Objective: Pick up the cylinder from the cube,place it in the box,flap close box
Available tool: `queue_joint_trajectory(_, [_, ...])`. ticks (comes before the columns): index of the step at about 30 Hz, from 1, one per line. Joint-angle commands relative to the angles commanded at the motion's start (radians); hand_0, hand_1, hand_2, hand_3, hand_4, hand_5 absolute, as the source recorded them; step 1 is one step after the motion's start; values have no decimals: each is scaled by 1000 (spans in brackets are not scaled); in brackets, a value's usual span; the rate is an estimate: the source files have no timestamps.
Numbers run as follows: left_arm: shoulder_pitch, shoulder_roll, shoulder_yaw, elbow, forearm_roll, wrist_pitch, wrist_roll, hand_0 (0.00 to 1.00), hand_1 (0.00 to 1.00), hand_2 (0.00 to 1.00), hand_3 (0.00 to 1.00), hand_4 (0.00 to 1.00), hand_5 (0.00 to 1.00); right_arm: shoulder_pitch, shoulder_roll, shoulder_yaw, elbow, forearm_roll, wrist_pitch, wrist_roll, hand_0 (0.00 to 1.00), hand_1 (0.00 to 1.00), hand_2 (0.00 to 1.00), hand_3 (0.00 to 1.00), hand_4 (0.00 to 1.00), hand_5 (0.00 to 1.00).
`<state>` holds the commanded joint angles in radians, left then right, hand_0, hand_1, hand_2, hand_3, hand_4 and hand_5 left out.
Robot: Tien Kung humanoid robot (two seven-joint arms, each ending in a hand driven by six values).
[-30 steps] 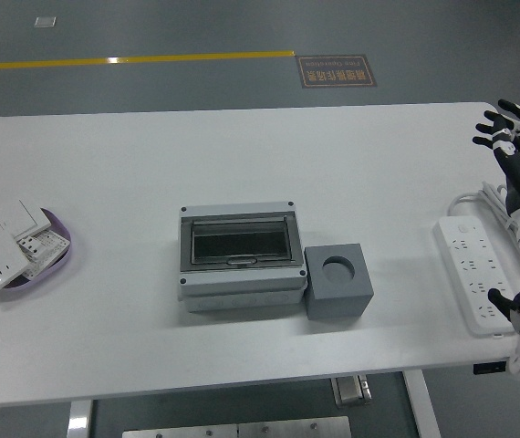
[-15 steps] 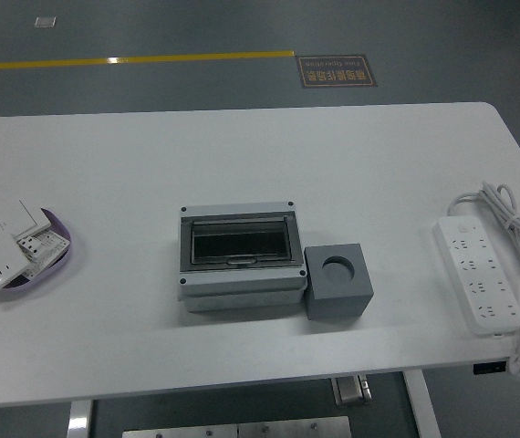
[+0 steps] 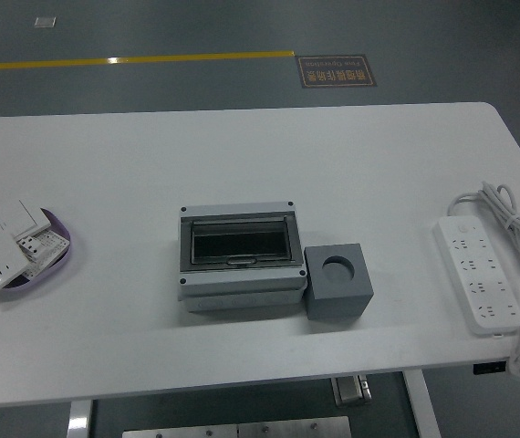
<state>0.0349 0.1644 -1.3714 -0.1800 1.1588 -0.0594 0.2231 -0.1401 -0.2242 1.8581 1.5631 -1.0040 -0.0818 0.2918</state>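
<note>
A grey cube [image 3: 338, 282] stands near the table's front middle, with a round hole in its top face. I cannot tell whether a cylinder sits in that hole. Touching its left side is a grey box [image 3: 238, 256] with a dark see-through flap that lies shut over it. Neither of my hands is in the picture.
A white power strip [image 3: 478, 273] with a coiled cable [image 3: 516, 220] lies at the right edge. At the left edge a purple bowl [image 3: 67, 259] holds several white wall switches and sockets. The white table [image 3: 242, 155] spans the view.
One second ago my right arm and hand stood over the power strip at the right edge. It has withdrawn out of the picture. Nothing on the table has moved.
</note>
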Motion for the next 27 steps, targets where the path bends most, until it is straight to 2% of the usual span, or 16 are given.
queue_joint_trajectory(8, [0, -1, 10, 0, -7, -2, -5, 635, 659, 579, 665, 722, 312, -5, 2, 3, 2, -11, 27, -31, 628, 617, 649, 668, 738, 244])
queue_joint_trajectory(27, [8, -9, 3, 0, -6, 2, -3, 633, 659, 579, 665, 722, 312, -16, 17, 10, -9, -20, 32, -34, 639, 610, 644, 662, 742, 236])
